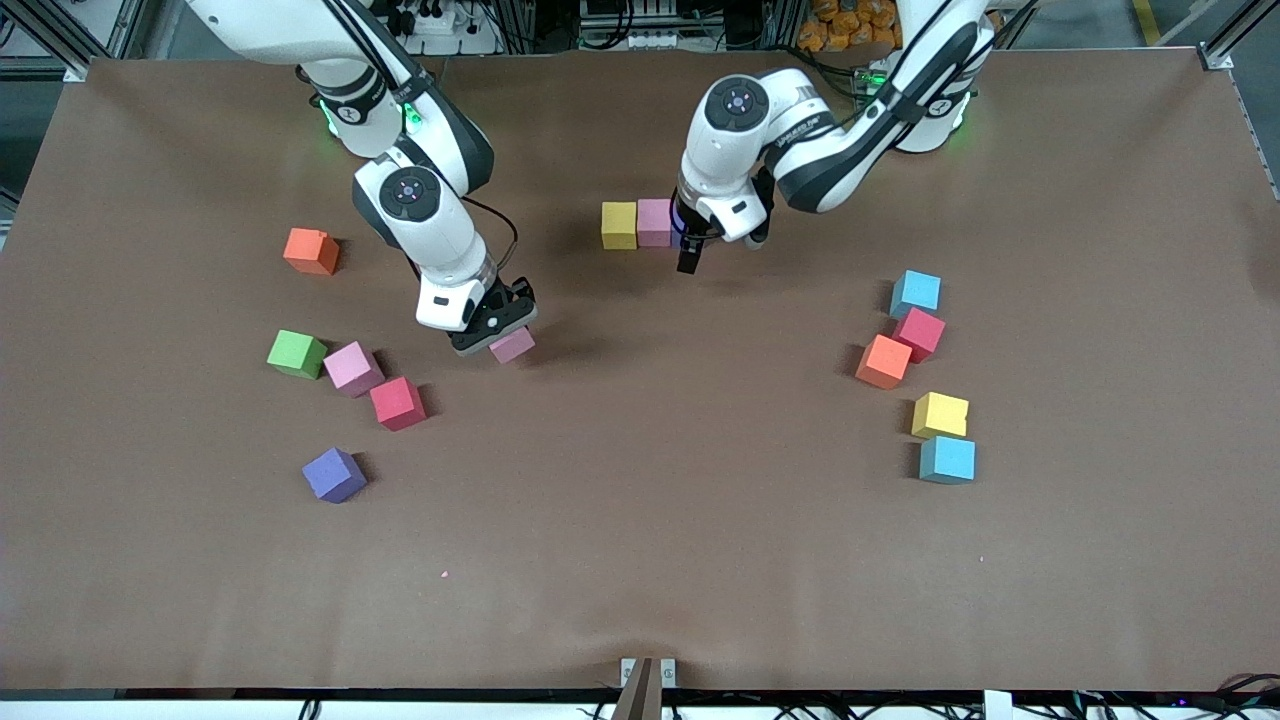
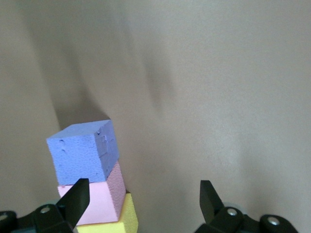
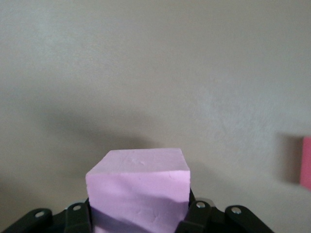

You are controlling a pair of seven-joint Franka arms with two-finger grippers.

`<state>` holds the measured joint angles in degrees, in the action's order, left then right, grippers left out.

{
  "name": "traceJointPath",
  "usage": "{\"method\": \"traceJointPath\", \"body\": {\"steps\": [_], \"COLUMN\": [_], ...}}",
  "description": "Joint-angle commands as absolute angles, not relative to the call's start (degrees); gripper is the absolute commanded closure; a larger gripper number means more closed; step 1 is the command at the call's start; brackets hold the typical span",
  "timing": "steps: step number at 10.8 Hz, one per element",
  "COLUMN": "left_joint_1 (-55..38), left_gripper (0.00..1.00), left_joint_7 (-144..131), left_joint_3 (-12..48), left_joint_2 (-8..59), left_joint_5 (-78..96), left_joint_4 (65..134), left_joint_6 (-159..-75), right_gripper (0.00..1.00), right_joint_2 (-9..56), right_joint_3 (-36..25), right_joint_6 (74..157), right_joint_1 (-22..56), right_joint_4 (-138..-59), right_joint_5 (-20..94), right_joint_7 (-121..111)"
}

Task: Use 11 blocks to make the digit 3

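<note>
- While a pink cube (image 3: 138, 187) is clamped in the right gripper (image 1: 497, 335) above bare table, it should be kept level.
- Left gripper (image 1: 690, 262): spread wide, nothing held, beside the started row (image 1: 637, 223), where a purple cube (image 2: 83, 151) apparently adjoins pink and yellow.

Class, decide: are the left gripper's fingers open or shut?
Open. The left gripper shows a wide, empty gap between its fingers, beside the purple block.
</note>
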<state>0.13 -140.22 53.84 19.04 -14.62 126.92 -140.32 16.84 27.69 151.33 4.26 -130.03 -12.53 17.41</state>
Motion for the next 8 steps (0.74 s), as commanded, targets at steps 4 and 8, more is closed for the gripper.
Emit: {"method": "traceJointPath", "body": {"steps": [4,8], "left_joint_1": [5.5,13.6], "left_gripper": [0.00,0.00], "left_joint_7": [-122.6,-98.9], "left_joint_3": [55.4,55.3], "left_joint_2": [10.9,8.6], "left_joint_5": [-11.1,-7.4], "left_joint_4": [127.0,123.7], "left_joint_6": [-134.6,-128.4], "right_gripper": [0.72,0.72], "right_joint_2": [21.5,25.4], "right_joint_3": [27.2,26.7], "right_joint_6": [143.7,142.9], "right_joint_1": [16.8,23.4], "right_joint_4": [-121.7,-118.7], "right_joint_5": [-12.4,-13.0], "right_joint_7": [46.9,61.3]}}
